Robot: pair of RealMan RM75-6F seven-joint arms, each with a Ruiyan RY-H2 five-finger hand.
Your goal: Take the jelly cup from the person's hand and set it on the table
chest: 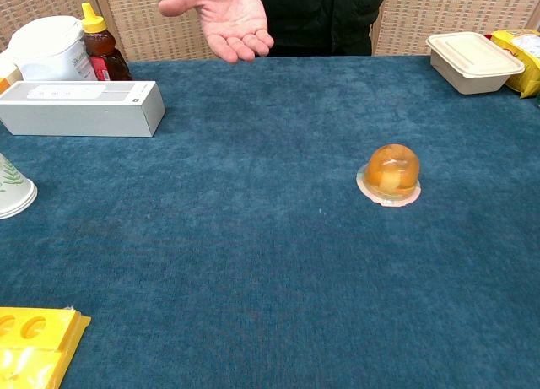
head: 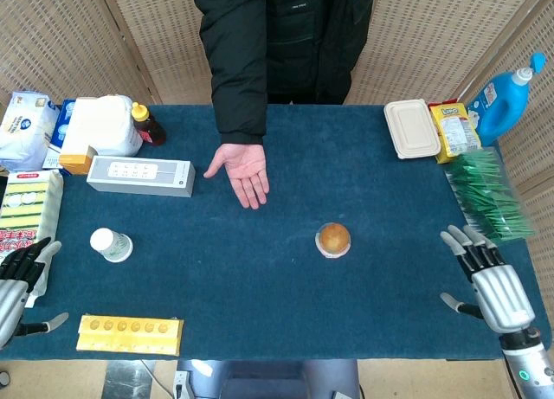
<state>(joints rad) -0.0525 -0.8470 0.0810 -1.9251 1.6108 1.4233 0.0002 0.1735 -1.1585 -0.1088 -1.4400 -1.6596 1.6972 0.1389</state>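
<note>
Jelly cup (head: 333, 240) on blue-carpeted table (head: 260, 278), wicker screens (head: 433, 35) behind, both hands (head: 489, 278) empty, fingers spread
</note>
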